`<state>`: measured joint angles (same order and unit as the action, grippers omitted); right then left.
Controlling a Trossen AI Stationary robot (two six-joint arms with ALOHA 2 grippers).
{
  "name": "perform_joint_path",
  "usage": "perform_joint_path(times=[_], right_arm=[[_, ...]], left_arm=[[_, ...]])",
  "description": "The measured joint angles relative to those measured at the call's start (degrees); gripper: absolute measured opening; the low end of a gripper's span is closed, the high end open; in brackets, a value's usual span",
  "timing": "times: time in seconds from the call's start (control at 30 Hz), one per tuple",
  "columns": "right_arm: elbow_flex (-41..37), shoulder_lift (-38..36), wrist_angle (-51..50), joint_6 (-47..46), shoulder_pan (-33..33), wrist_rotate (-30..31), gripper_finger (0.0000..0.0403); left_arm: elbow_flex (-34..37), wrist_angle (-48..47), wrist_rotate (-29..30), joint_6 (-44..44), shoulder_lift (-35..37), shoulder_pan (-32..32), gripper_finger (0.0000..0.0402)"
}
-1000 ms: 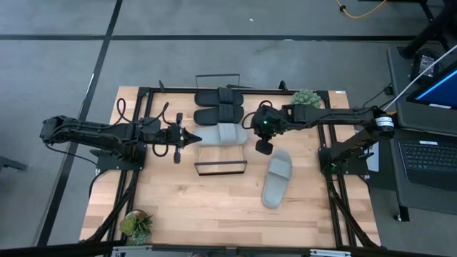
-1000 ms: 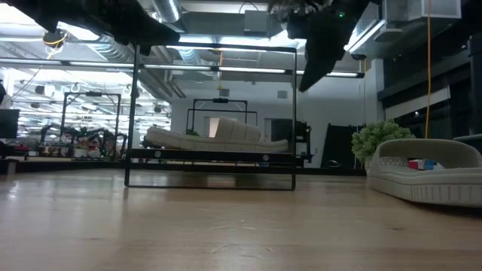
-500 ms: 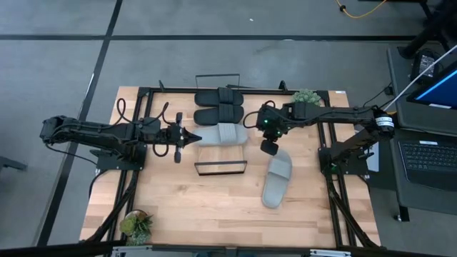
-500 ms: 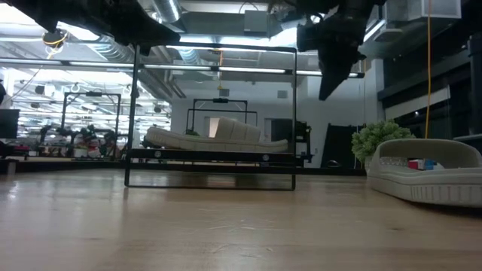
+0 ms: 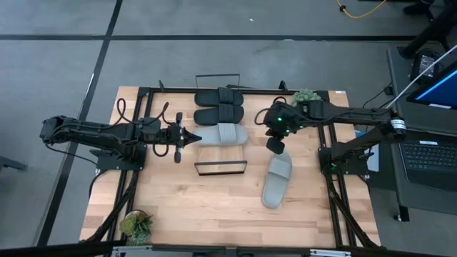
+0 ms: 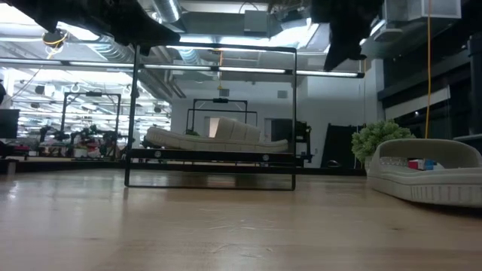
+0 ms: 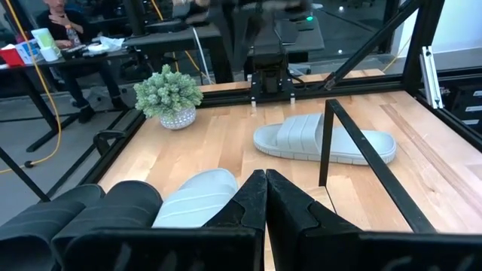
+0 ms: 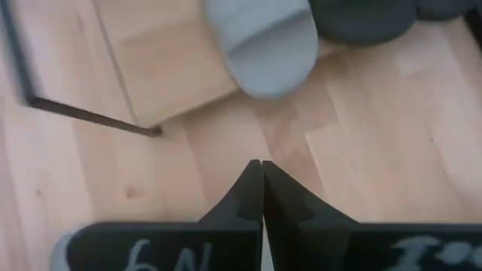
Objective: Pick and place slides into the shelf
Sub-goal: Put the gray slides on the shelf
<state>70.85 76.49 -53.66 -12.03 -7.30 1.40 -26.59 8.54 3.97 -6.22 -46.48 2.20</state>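
Three slides on the shelf, one grey slide loose on the table.

The shelf (image 5: 220, 135) carries two black slides (image 5: 218, 108) and a grey slide (image 5: 223, 133). The other grey slide (image 5: 276, 180) lies on the tabletop (image 5: 178, 200), well apart. Right gripper (image 5: 273, 148) hovers between them, fingers pressed together, empty; left gripper (image 5: 194, 136) waits closed at the shelved grey slide's end.

Matt ribbed foam slides (image 5: 277, 180), light-wood shelf (image 5: 221, 148), black wire frame (image 5: 221, 169)
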Motion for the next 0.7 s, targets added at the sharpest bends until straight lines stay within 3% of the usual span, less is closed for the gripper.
perform_joint_path(times=[0.37,0.7], right_arm=[[0.00,-10.81,6.94,-1.19,8.72,4.12,0.0004],[-0.02,-12.90,7.89,-4.25,15.32,5.27,0.0004]], left_arm=[[0.00,0.00,0.00,0.00,-0.01,-0.01,0.0000],[0.00,0.02,0.00,0.00,0.00,-0.01,0.0000]])
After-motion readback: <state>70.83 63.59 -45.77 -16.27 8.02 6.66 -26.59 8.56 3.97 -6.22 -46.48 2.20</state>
